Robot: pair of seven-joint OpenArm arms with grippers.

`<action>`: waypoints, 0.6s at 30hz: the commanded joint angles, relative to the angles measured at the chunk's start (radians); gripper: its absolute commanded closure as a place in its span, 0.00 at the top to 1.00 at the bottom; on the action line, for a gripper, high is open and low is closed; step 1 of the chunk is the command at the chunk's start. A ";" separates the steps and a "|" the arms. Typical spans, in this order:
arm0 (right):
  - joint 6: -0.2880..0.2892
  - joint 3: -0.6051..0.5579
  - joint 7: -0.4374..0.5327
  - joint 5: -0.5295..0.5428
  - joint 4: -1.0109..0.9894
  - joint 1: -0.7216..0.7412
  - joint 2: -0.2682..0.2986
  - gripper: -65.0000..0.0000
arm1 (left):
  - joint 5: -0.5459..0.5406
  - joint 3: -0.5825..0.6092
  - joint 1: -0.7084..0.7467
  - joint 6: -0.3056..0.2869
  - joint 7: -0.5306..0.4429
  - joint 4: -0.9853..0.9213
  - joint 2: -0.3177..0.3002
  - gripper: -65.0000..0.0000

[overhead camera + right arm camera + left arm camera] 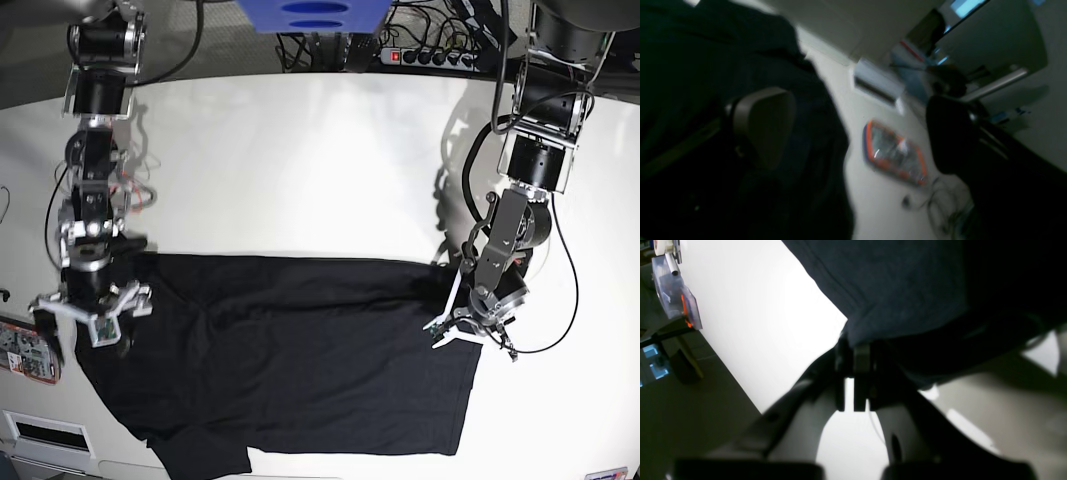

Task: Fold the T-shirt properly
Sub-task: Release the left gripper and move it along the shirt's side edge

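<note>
T-shirt lies spread on the white surface, occupying the near half. Its far hem runs almost straight between the two arms. The near edge sits close to the surface's front rim, with one sleeve reaching that rim at the near left of the base view.

Open room: the whole far half of the surface, from the shirt's far hem up to the power strip and cables at the back, is bare white. A narrower bare strip lies beside the shirt on the left-arm side.

Left gripper: at the shirt's side edge near the far corner. Its fingers are pressed together on a bunch of dark cloth; the shirt fabric rises out of the pinch.

Right gripper: over the opposite side of the shirt, fingers spread wide, nothing between them. They do not touch the cloth.

View differences: the right wrist view shows one pale finger pad against dark cloth, plus an orange-rimmed clear packet and a white vented box. The base view catches these only at its left margin. The left wrist view alone shows the pinch itself, and the surface edge with floor beyond.
</note>
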 commanded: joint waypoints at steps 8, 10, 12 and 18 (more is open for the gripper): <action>-0.011 -0.006 0.025 0.000 0.133 -0.082 0.013 0.95 | 0.173 -0.004 -0.032 0.005 0.001 0.011 0.004 0.49; -0.011 -0.026 0.024 0.000 0.149 -0.091 0.013 0.95 | 0.177 -0.004 -0.040 0.009 0.001 -0.025 0.010 0.61; -0.011 -0.043 0.021 0.000 0.166 -0.091 0.013 0.95 | 0.177 -0.011 -0.046 0.011 -0.001 -0.065 0.021 0.70; -0.011 -0.066 0.019 0.002 0.169 -0.091 0.009 0.95 | 0.177 -0.014 -0.088 0.147 -0.004 -0.131 0.030 0.83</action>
